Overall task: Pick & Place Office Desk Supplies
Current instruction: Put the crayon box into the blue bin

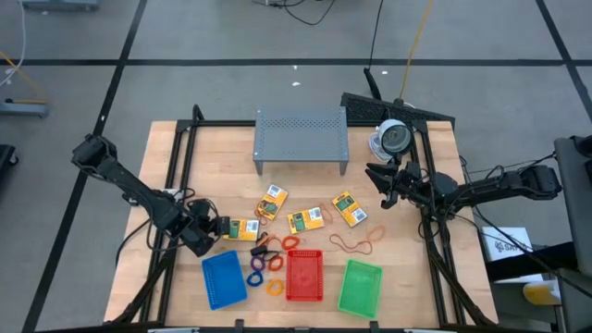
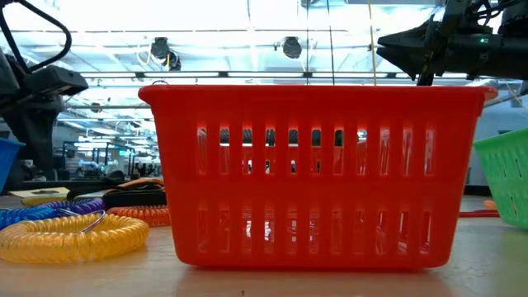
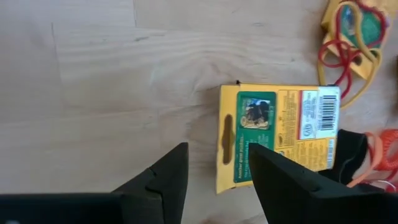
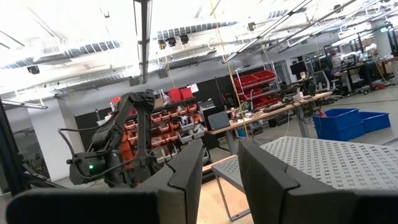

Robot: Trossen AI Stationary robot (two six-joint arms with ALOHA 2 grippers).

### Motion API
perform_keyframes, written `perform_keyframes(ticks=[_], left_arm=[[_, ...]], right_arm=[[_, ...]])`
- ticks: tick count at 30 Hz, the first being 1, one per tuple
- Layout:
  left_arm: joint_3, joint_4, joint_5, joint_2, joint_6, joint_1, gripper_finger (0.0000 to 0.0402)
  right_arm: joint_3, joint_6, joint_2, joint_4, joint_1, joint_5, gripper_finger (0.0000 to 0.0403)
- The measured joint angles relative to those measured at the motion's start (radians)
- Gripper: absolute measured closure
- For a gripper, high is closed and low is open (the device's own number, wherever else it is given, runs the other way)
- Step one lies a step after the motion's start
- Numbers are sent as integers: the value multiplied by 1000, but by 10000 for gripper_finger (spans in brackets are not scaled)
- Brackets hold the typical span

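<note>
High view: table [image 1: 435,157] carries a grey shelf [image 1: 301,137] at 12 o'clock and a round device [image 1: 394,139] at 2 o'clock. 4 crayon boxes lie mid-table, the leftmost [image 1: 240,229] at 9 o'clock of the group, the others at [image 1: 272,203], [image 1: 305,220] and [image 1: 349,209]. Rubber bands [image 1: 356,243] lie just at 5 o'clock of the last box. 3 trays stand along the 6 o'clock edge: blue tray [image 1: 222,278], red tray [image 1: 304,275], green tray [image 1: 360,287]. Coil rings [image 1: 263,269] sit between blue tray and red tray. Left gripper [image 1: 219,228] is low, just at 9 o'clock of the leftmost box, fingers spread. Right gripper [image 1: 376,178] hangs near the device, at 1 o'clock of the right-hand box. Low view: red tray [image 2: 313,173] fills the centre; yellow ring [image 2: 70,237], with blue and orange rings behind it, lies at its 8 o'clock; green tray [image 2: 505,177] at 3 o'clock. Left wrist view: 2 fingers [image 3: 168,177] stand spread, with the left end of the leftmost box showing between them; the box [image 3: 278,134] lies flat just beside 1 finger, which overlaps its edge. Right wrist view: fingers [image 4: 186,171] parted by a narrow gap, holding nothing, raised off the table, facing the left arm [image 4: 121,146] and the shelf [image 4: 329,163].
</note>
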Motion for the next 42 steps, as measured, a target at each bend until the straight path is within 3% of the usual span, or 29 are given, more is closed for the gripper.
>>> perform_keyframes(ticks=[11,21,34,37,42], left_arm=[[-125,258,-44,-1,-15,-1,224],[-129,307,-89,1,46,41,224],[-127,344,-8,51,120,111,227],[-128,363,-5,57,134,111,255],[-130,404,20,59,145,111,355]], right_arm=[[0,0,0,0,0,0,309],[0,0,0,0,0,0,309],[0,0,0,14,0,0,309],[0,0,0,15,0,0,309],[0,0,0,15,0,0,309]])
